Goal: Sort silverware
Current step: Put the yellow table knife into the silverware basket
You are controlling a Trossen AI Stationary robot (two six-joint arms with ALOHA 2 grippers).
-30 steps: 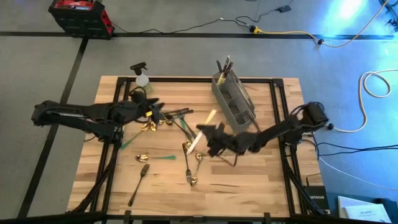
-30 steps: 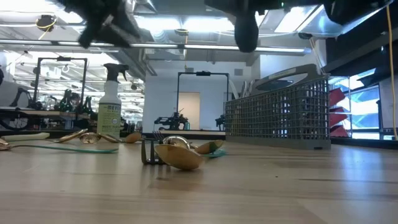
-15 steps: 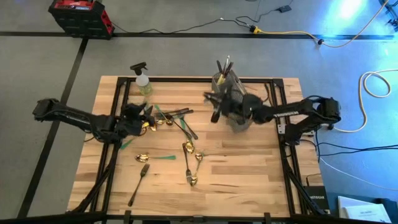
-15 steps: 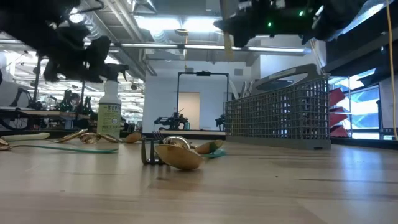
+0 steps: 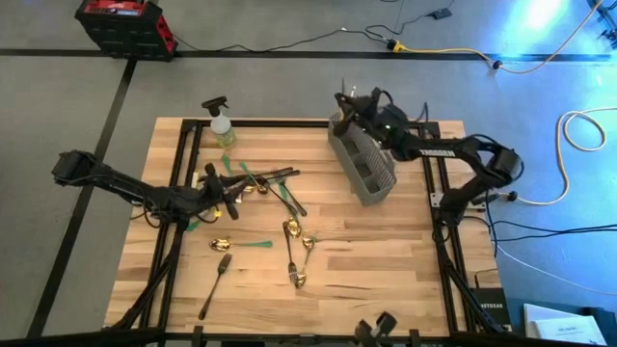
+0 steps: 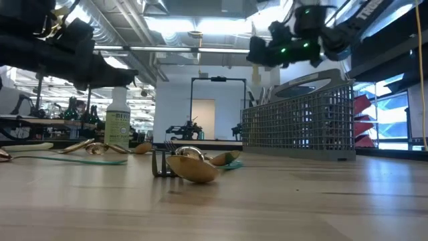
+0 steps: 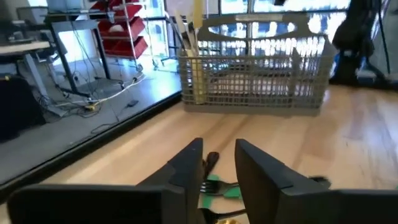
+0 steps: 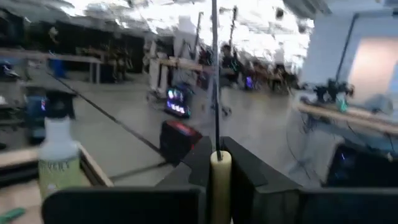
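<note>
Gold, green-handled and dark silverware lies flat on the wooden table: a pile (image 5: 260, 181) at the left and loose pieces (image 5: 294, 236) in the middle. My left gripper (image 5: 224, 193) sits low at the pile's left edge, pointing level. Its fingers (image 7: 189, 168) stand narrowly apart, with a green handle (image 7: 219, 188) showing in the gap. My right gripper (image 5: 353, 106) hovers over the far end of the grey mesh caddy (image 5: 364, 164), shut on a cream-handled piece (image 8: 219, 180). Several pieces (image 7: 186, 31) stand in the caddy's far end. My left gripper: I cannot tell whether its fingers touch the pieces between them. My right gripper pinches the cream handle (image 8: 219, 171) between its two fingers, coming level from the table's right side. A thin dark part (image 8: 214, 74) rises from the handle's end. The piece is lifted clear, above the caddy.
A spray bottle (image 5: 222, 125) stands at the table's far left corner, beyond the pile. A dark fork (image 5: 217, 284) and a green-handled spoon (image 5: 241, 245) lie toward the near left. The caddy (image 6: 297, 127) lies slanted at the far right; bare wood (image 5: 386, 260) is at the near right.
My right gripper has swung from the middle of the table toward the far edge, to the caddy's far end. It rolled on the way, carrying the cream-handled piece clear of the table. My left gripper has sunk toward the table at the pile and tipped level.
</note>
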